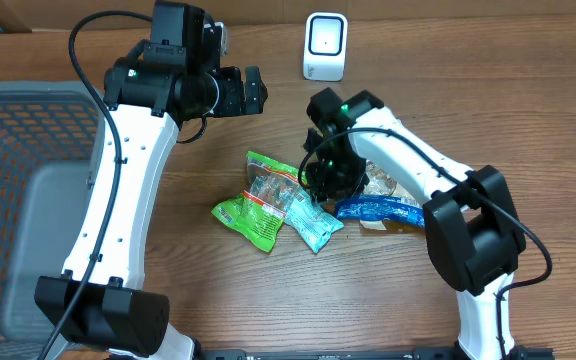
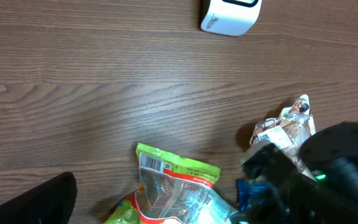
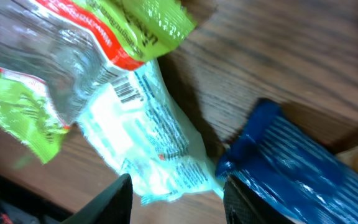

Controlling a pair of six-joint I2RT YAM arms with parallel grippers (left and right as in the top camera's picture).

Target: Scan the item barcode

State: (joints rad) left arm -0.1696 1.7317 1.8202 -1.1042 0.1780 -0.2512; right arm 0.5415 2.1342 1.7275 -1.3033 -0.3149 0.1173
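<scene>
Several snack packets lie in a heap mid-table: a green and red packet (image 1: 260,195) (image 2: 179,186) with a barcode at its top edge, a pale teal packet (image 1: 313,222) (image 3: 148,130) with a barcode, a blue packet (image 1: 378,210) (image 3: 291,162) and a clear brownish one (image 1: 380,184) (image 2: 284,127). The white scanner (image 1: 325,47) (image 2: 230,14) stands at the back. My right gripper (image 1: 318,182) (image 3: 176,199) is low over the heap, open, its fingers straddling the teal packet's end without clamping it. My left gripper (image 1: 253,90) hovers open and empty, back left of the heap.
A grey mesh basket (image 1: 28,150) fills the table's left side. The right arm (image 2: 328,168) crosses over the blue and brownish packets. Bare wood lies between the heap and the scanner and along the front edge.
</scene>
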